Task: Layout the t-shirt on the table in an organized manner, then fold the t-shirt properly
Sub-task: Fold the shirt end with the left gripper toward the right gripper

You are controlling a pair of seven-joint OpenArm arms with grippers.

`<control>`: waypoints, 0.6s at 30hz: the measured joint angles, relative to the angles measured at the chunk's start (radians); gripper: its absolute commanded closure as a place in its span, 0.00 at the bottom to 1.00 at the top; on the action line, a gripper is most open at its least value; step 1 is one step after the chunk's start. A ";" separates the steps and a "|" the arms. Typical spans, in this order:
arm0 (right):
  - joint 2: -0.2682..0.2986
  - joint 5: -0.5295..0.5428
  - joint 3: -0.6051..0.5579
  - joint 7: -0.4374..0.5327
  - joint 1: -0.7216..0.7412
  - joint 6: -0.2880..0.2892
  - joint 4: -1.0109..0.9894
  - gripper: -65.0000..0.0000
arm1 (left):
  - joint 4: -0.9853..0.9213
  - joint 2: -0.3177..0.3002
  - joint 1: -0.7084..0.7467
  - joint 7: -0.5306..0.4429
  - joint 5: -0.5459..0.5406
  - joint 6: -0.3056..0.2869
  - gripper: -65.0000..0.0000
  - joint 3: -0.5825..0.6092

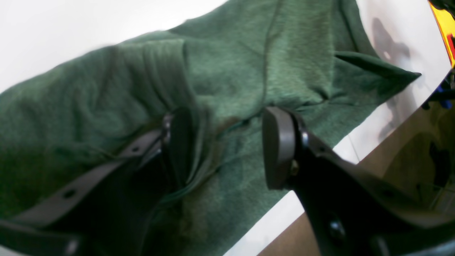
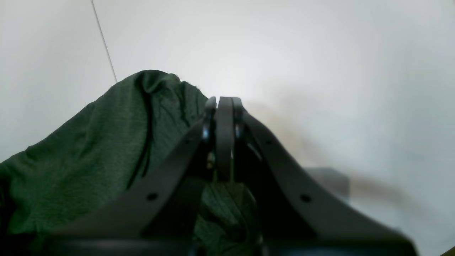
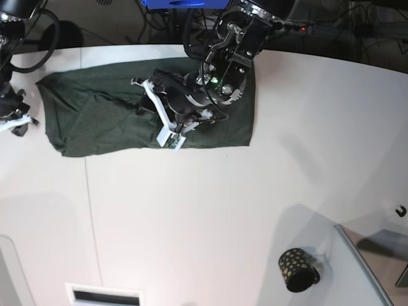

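Observation:
The dark green t-shirt (image 3: 95, 118) lies spread across the far part of the white table (image 3: 210, 210). My left gripper (image 3: 153, 102) hovers over the shirt's middle. In the left wrist view its jaws stand open (image 1: 227, 142) just above the t-shirt (image 1: 249, 53), and a raised fold of cloth rests against the left finger (image 1: 177, 142). My right gripper (image 3: 18, 121) is at the shirt's left end. In the right wrist view it is shut (image 2: 224, 103), with the t-shirt (image 2: 89, 153) beside and beneath it. No cloth shows between its tips.
A small black cup with gold dots (image 3: 298, 269) stands at the front right beside a grey tray (image 3: 366, 274). A white slotted box (image 3: 105, 295) sits at the front left. The table's far edge (image 1: 359, 160) runs close behind the shirt.

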 measured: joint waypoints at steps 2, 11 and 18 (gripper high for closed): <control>0.000 0.000 0.000 0.000 0.000 0.000 0.000 1.00 | 0.014 0.005 -0.002 0.003 0.003 0.001 0.52 0.008; 0.000 -0.012 -0.006 -0.007 -0.026 0.072 0.047 1.00 | 0.192 0.006 0.009 0.072 -0.015 -0.010 0.53 -0.005; 0.013 -0.006 -0.270 0.004 -0.138 0.267 0.327 1.00 | 0.381 -0.127 0.155 0.163 0.016 0.007 1.00 -0.562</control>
